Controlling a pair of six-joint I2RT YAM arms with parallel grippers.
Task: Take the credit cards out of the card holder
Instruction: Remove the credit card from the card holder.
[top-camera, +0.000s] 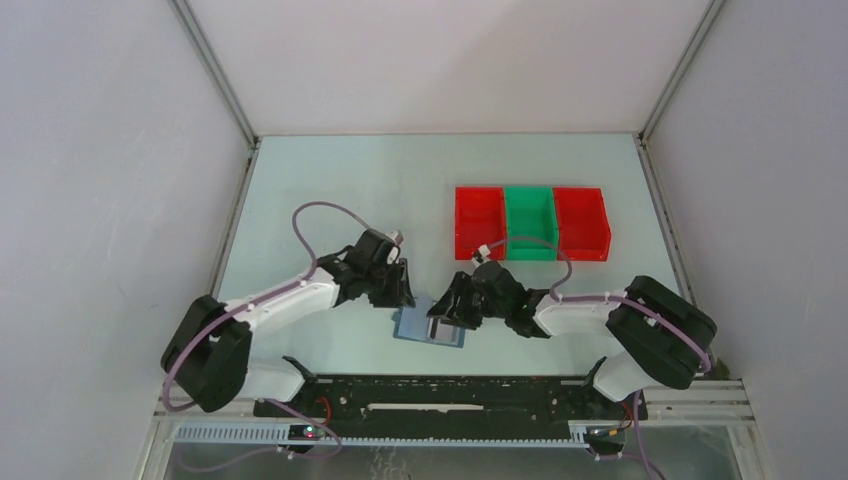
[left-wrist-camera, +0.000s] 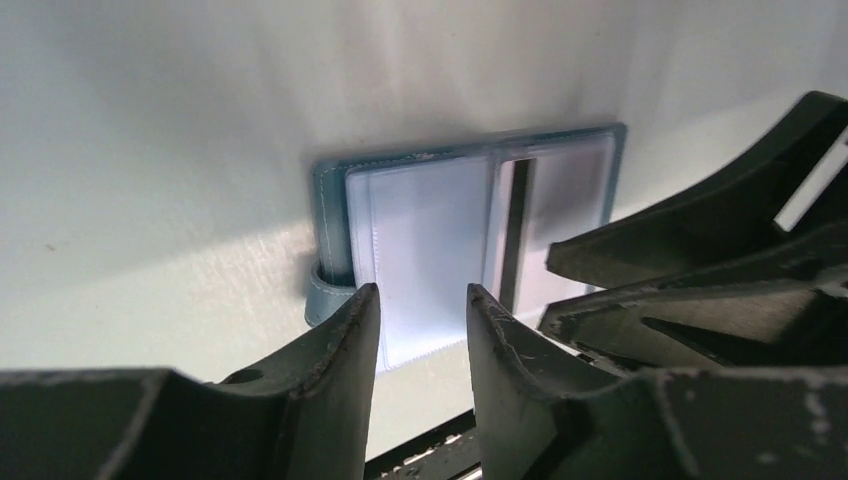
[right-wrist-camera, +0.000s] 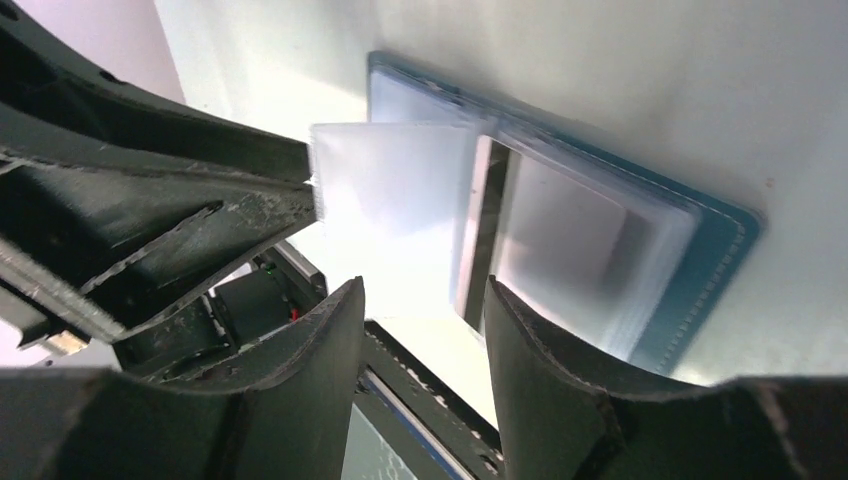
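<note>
The blue-teal card holder lies open on the table between my two grippers. In the left wrist view it shows clear pockets, with a card with a dark stripe inside. In the right wrist view the holder has a translucent pocket flap standing up, and the striped card and a greyish card still sit in pockets. My left gripper is open at the holder's left edge. My right gripper is open over its right half. Neither grips anything.
Three plastic bins stand at the back right: red, green, red. A black rail runs along the near table edge just below the holder. White walls enclose the table on the left, back and right.
</note>
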